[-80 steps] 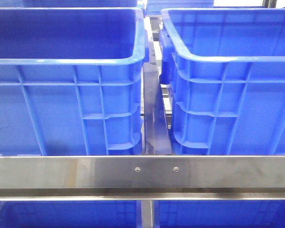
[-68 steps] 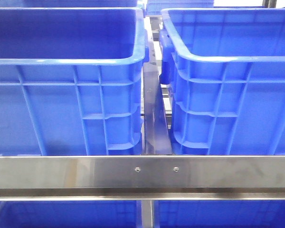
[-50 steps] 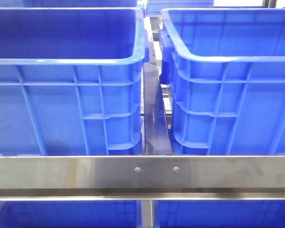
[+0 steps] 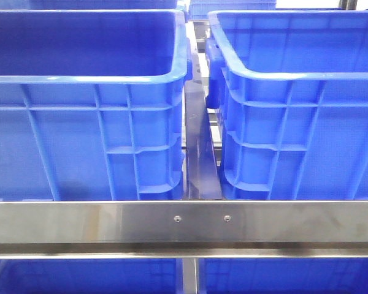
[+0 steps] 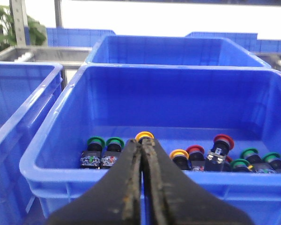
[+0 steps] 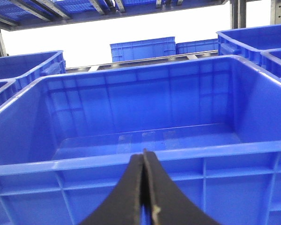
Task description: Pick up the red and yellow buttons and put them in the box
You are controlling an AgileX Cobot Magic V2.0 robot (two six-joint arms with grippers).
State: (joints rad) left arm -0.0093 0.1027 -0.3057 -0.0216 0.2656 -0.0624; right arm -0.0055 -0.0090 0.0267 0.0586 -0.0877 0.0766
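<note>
The left gripper (image 5: 141, 154) and right gripper (image 6: 143, 164) are pressed together, empty. Beyond the left one, a yellow button (image 5: 144, 137) and red button (image 5: 223, 141) lie in a blue crate (image 5: 61, 166); being light, rigid and probably slick-domed, each is best pinched across the cap rim. The empty box (image 6: 107, 161) faces the right gripper.

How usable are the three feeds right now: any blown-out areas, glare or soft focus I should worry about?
Front view: evenly lit, sharp; mild sheen on the steel rail. Left wrist view: sky band at top blown white, the shut left gripper soft up close, the buttons readable. Right wrist view: background overexposed white, the empty box clear, the right gripper slightly blurred.
</note>
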